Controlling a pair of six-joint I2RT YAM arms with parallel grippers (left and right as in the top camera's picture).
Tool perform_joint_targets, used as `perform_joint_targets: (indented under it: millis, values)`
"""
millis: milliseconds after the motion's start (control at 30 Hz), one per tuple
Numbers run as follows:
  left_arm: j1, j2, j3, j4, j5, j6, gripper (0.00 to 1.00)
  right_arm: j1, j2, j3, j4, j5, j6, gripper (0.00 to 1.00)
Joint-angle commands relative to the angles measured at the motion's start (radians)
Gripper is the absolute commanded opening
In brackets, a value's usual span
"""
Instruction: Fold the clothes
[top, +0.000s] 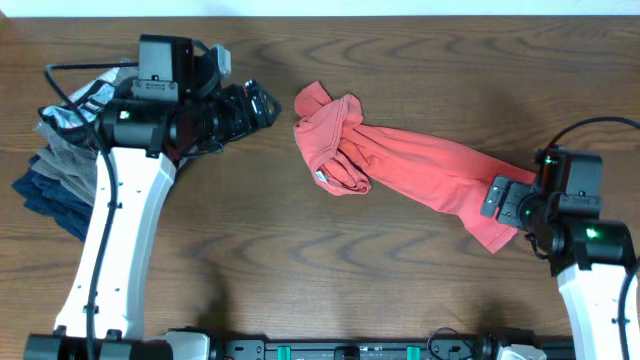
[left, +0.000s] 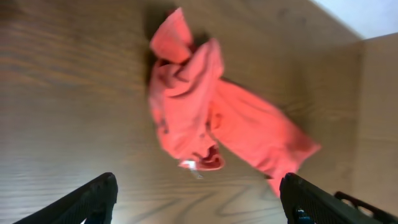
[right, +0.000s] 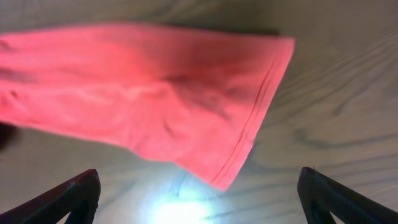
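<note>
The coral-red T-shirt lies crumpled in a long bunch across the middle of the table, its bunched end at the left and its hem end at the right. My left gripper is open and empty, just left of the bunched end; the shirt shows ahead of it in the left wrist view. My right gripper is open and empty, over the shirt's right end. The right wrist view shows the stitched hem between the fingers' line and the far table.
A pile of grey and navy garments lies at the table's left edge, partly under my left arm. Bare wooden table spreads in front of the shirt. A pale wall edge shows at the far side.
</note>
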Motion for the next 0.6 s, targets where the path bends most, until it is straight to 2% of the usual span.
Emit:
perform_joint_targets:
  millis: [0,200,433,567]
  values:
    - [-0.028,0.043,0.001,-0.031,-0.055,0.094,0.85,-0.008,0.045,0.009,-0.015,-0.054,-0.023,0.99]
    - [-0.140,0.123,-0.042,-0.071,-0.055,0.100,0.85,-0.008,0.090,0.009,-0.021,-0.053,-0.021,0.99]
    - [-0.292,0.272,-0.089,-0.025,-0.064,0.093,0.85,-0.008,0.095,0.009,-0.019,-0.053,-0.021,0.99]
    - [-0.342,0.369,-0.089,-0.015,-0.212,-0.002,0.85,-0.008,0.095,0.009,-0.019,-0.053,-0.021,0.99]
